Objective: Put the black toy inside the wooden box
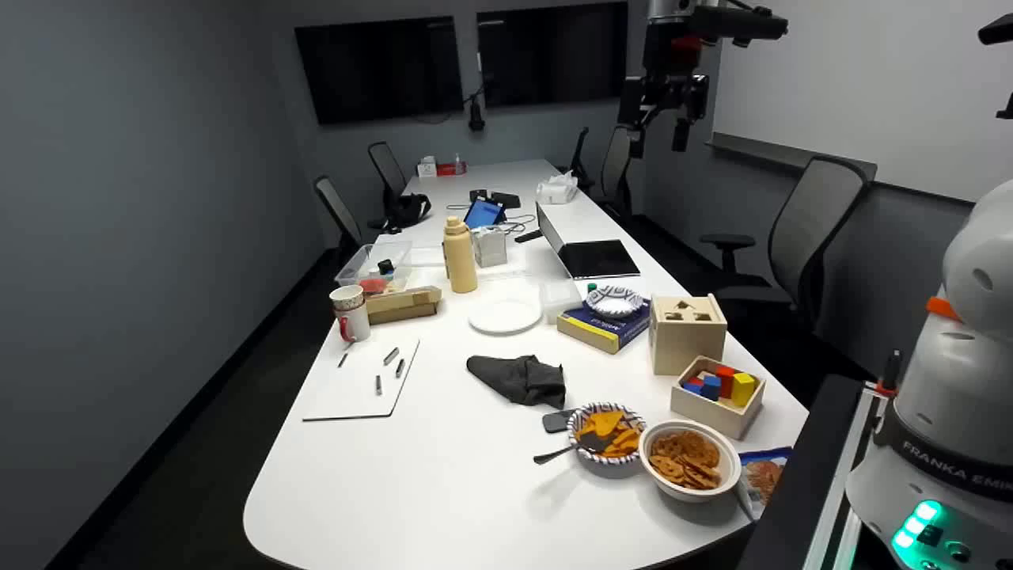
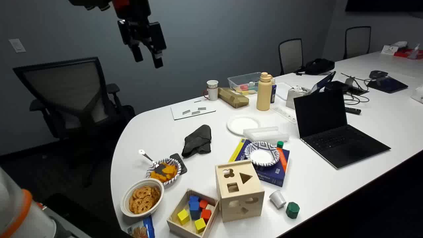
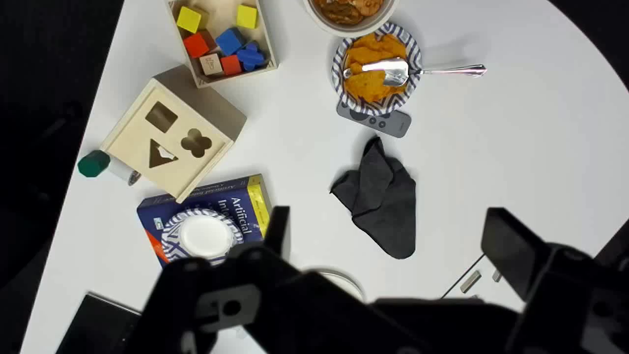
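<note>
The wooden box (image 1: 687,348) is a pale cube with shaped holes in its top, upright near the table edge; it also shows in an exterior view (image 2: 243,201) and the wrist view (image 3: 182,172). No object is clearly a black toy. A folded black cloth (image 3: 385,206) lies mid-table, also seen in both exterior views (image 1: 518,378) (image 2: 197,141). A small black item (image 1: 385,267) sits in a clear plastic bin at the far left. My gripper (image 3: 390,233) is open and empty, high above the table in both exterior views (image 1: 658,142) (image 2: 148,60).
A low wooden tray (image 2: 175,226) of coloured blocks stands beside the box. A book (image 2: 272,178) with a patterned bowl, a grey cup (image 2: 277,199) and a green block (image 2: 292,210) are near it. Snack bowls (image 1: 690,491), a bottle (image 1: 459,257), a mug (image 1: 350,313) and a laptop (image 2: 343,145) stand around.
</note>
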